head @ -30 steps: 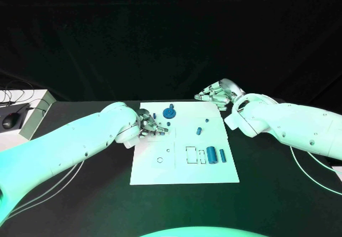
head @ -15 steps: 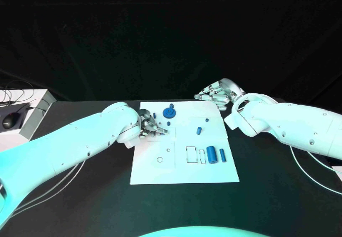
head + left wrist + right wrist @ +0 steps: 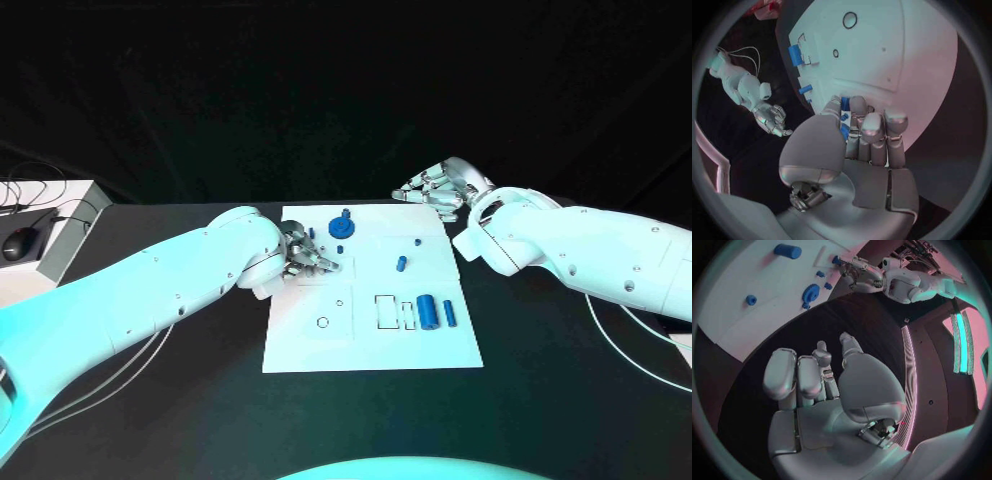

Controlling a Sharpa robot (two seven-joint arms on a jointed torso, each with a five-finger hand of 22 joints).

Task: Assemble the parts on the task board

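Picking up a part, by judgement: left hand (image 3: 304, 256) curled over the left edge of the task board (image 3: 372, 345), a small blue piece (image 3: 844, 117) seemingly pinched between fingers, next needing careful lifting toward its slot; right hand (image 3: 440, 188) loosely curled, empty, beyond the board's far right corner.

— What sort of place is this?
— A robotics lab: black counter (image 3: 173, 400), black backdrop, a computer mouse (image 3: 20, 245) and cables (image 3: 43, 195) at nine o'clock.
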